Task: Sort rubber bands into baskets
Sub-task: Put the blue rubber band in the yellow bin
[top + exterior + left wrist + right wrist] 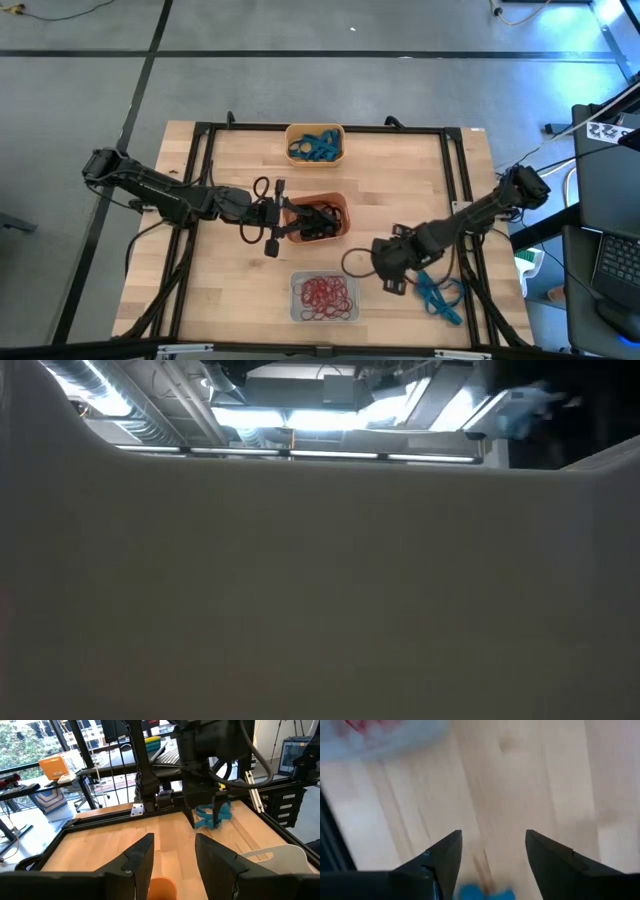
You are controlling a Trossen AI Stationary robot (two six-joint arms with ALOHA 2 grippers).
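Three baskets sit in a loose line down the middle of the table (230, 300). The yellow basket (315, 130) at the far edge holds blue bands (316, 147). The orange basket (338, 208) in the centre holds black bands (318, 222). The pale basket (296, 300) at the near edge holds red bands (326, 293).

The left gripper (281, 215) reaches in from the left and hangs at the orange basket's left rim, its fingers (141, 857) apart with nothing between them; the rim shows as an orange edge just below the gap in the left wrist view.

The right gripper (397, 283) is low over the bare wood to the right of the pale basket. Its fingers (446, 852) stand wide apart and grip nothing. A loose bunch of blue bands (438, 291) lies on the table just beside it, toward the right edge, and a blue smear sits just below the gap between its fingers in the right wrist view, probably part of that bunch, though it is too blurred to be sure. The thin dark loop (356, 262) beside this gripper, toward the pale basket, is the gripper's own cable.

The low view is blocked by a pale wall close in front of the lens.
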